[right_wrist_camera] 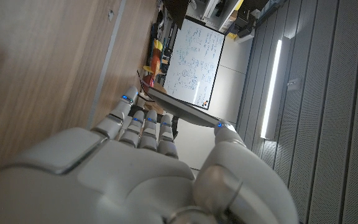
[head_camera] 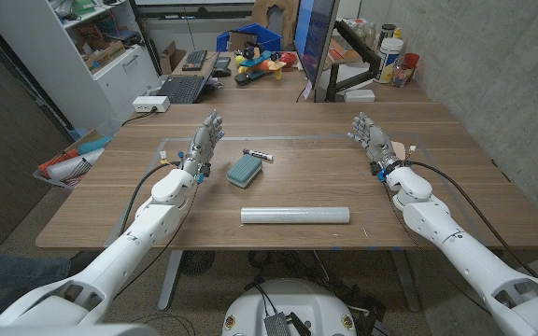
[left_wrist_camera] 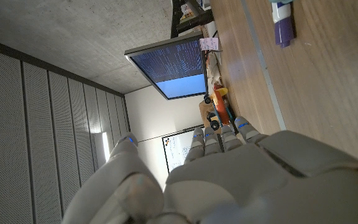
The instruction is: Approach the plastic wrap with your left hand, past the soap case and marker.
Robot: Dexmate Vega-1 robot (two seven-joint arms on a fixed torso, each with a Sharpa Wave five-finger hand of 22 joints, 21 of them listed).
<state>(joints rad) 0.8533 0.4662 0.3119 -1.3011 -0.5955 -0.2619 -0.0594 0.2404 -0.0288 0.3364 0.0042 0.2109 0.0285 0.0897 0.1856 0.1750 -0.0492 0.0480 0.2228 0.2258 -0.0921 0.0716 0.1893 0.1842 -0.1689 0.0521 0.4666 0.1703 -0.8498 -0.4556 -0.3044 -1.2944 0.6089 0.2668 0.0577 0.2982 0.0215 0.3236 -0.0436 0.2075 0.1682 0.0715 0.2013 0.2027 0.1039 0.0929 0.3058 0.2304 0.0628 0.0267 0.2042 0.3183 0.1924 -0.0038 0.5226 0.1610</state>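
left robot hand [head_camera: 204, 145]: raised above the desk [head_camera: 456, 187], fingers [head_camera: 215, 124] straight and slightly apart, holding nothing; sits left of the soap case, apart from it
left robot hand, wrist cam [left_wrist_camera: 229, 180]: palm side of hand seen, fingers [left_wrist_camera: 219, 138] extended together over the wood
right robot hand [head_camera: 372, 140]: raised above the desk far right of the soap case, fingers spread a bit, holding nothing
right robot hand, wrist cam [right_wrist_camera: 135, 168]: fingers [right_wrist_camera: 138, 124] stretched out, empty
soap case [head_camera: 246, 169]: teal, landmark, near desk middle, just right of the left robot hand
marker [head_camera: 258, 154]: purple and white, just behind the soap case, toward its right; also in left wrist cam [left_wrist_camera: 283, 22]
plastic wrap [head_camera: 295, 215]: clear roll lying crosswise, in front of the soap case and to its right, nearer the robot; no hand touching it
monitor [head_camera: 314, 37]: behind the desk, well beyond the soap case
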